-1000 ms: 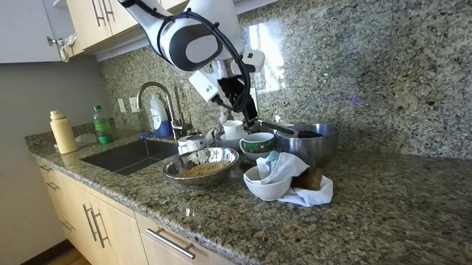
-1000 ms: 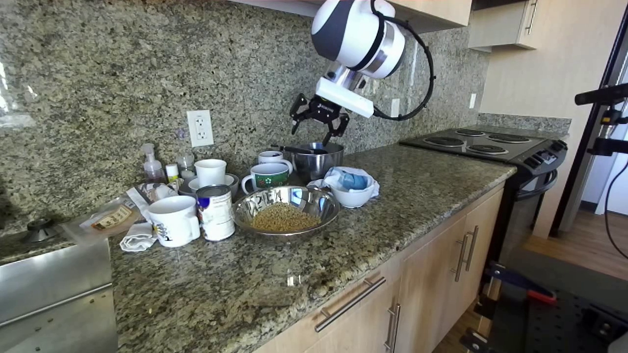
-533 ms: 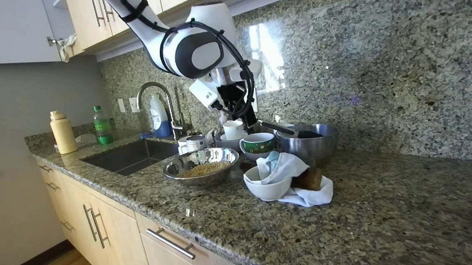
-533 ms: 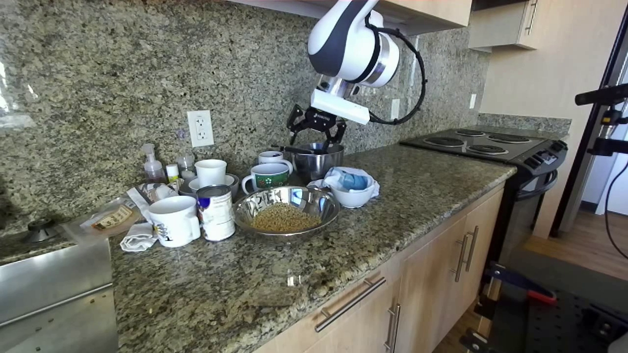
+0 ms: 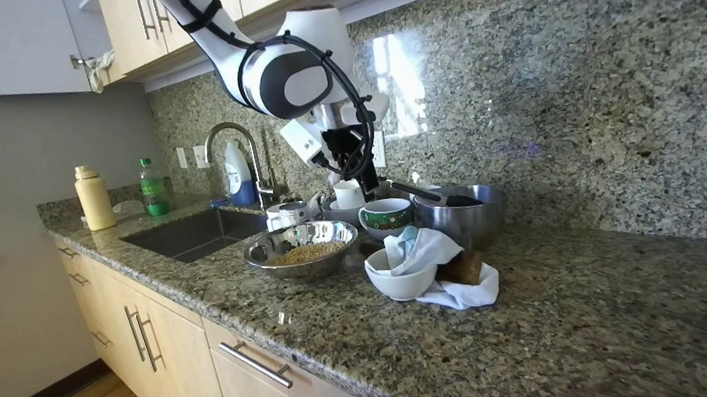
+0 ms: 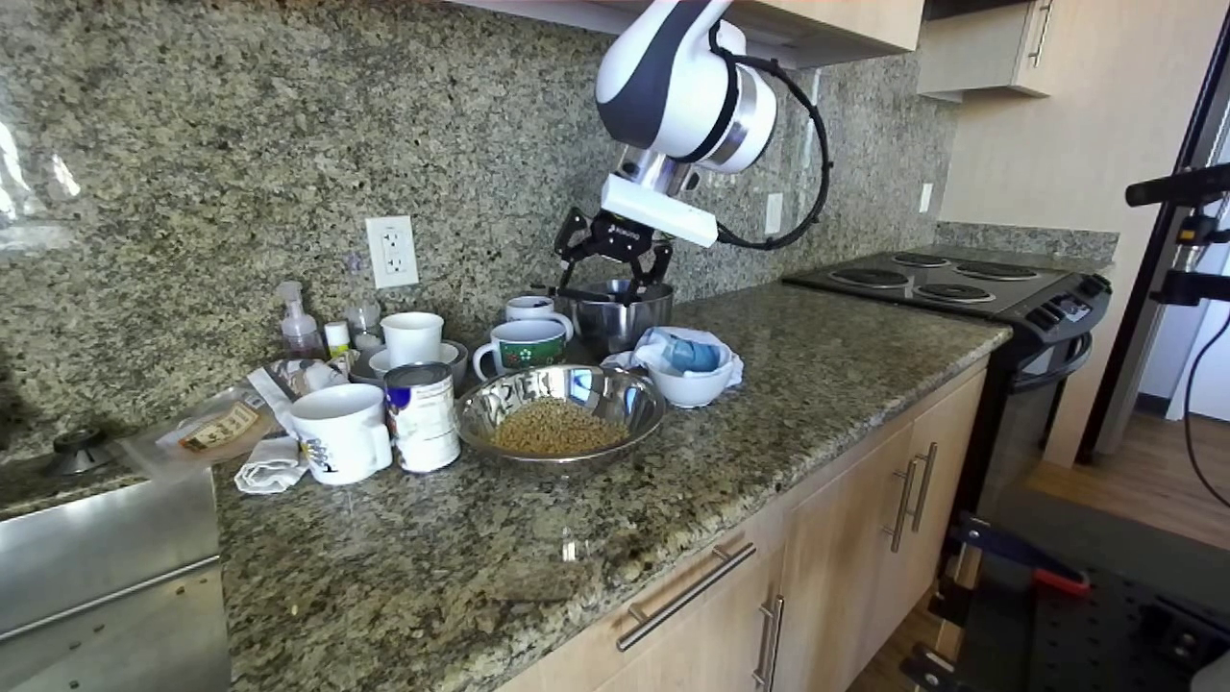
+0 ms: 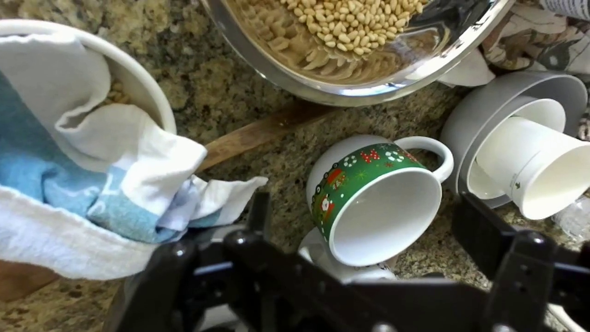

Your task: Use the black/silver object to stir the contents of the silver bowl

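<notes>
In an exterior view I have the gripper (image 5: 368, 190) near the black-and-silver utensil (image 5: 418, 192), which lies across the rim of the steel pot (image 5: 479, 223) with its handle jutting out; the silver bowl (image 5: 309, 272) of tan grains (image 5: 307, 254) sits apart. In an exterior view I see the fingers (image 6: 636, 279) wide apart, but can't tell whether they touch the utensil. In the wrist view they're spread, holding nothing, the green mug (image 7: 355, 180) showing between them.
</notes>
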Robot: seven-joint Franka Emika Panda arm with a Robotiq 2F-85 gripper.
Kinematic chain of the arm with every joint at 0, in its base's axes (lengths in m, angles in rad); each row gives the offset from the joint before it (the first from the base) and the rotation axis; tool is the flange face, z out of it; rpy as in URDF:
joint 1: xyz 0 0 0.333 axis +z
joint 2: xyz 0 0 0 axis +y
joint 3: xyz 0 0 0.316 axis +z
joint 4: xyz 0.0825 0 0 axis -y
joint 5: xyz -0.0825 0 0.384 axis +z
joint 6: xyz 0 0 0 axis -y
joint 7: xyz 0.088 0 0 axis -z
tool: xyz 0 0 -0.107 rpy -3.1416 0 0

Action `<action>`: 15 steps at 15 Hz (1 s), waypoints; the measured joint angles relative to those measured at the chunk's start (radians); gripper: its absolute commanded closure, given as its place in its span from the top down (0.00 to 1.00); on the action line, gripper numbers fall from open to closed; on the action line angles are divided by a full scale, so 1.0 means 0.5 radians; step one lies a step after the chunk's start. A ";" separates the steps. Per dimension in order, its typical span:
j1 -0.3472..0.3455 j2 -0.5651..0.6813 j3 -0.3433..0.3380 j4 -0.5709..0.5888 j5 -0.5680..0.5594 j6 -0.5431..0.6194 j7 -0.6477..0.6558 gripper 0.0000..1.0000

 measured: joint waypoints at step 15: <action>-0.139 0.252 0.275 0.213 0.938 0.419 0.011 1.00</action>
